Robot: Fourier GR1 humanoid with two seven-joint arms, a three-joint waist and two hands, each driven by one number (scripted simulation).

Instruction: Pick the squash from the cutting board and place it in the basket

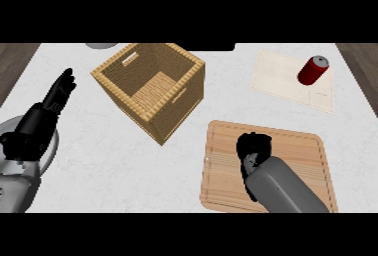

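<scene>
Currently squash hidden — right robot hand (255, 149) over cutting board (299, 145), grip unclear; left robot hand (50, 104) fingers straight.

open-topped woven basket (181, 106) stands upper left of the light wooden cutting board (304, 150).

Counter (111, 165) white, marbled with faint grey veins. Basket (177, 112) tan, woven in fine ribbing, with a lighter rim; its bottom shows paler slats with dark gaps. Cutting board (221, 185) light honey wood with straight grain lines and a darker groove tracing the border. Can (313, 71) deep red with a silver top. Cloth (277, 75) cream, with thin faint lines. Left hand (55, 95) and right hand (253, 147) both black. Forearms (284, 187) glossy mid-grey. Floor (15, 60) dark brown wood planks at both upper corners.
</scene>
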